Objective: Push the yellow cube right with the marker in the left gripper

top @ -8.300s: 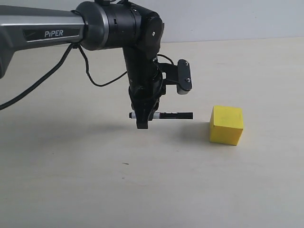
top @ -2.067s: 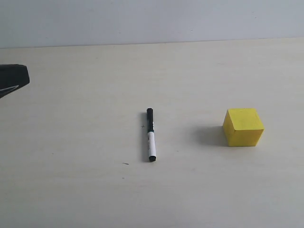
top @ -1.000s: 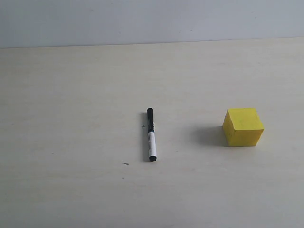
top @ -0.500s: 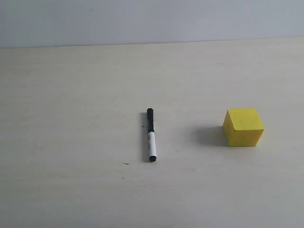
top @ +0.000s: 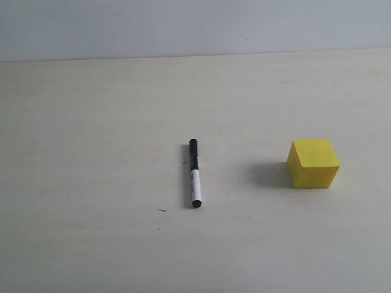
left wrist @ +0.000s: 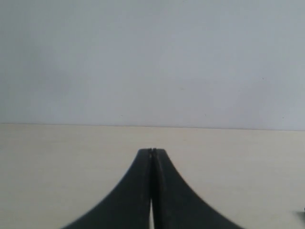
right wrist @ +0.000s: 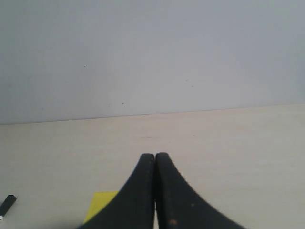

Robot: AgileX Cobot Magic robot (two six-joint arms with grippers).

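table (top: 91, 244): marker (top: 194, 174), yellow cube (top: 313, 163) apart

- No legible text, brand, number or sign in any view.
- Any print on the marker (top: 194, 173) barrel too small to make out.
- Faces of the yellow cube (top: 313, 163) plain, unmarked.

the left claw (left wrist: 152, 152) and the right claw (right wrist: 155, 155) each have both jaws pressed together, empty.

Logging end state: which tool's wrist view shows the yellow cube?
The right tool: the yellow cube peeks out beside its shut jaws; the left tool has no cube in its view.
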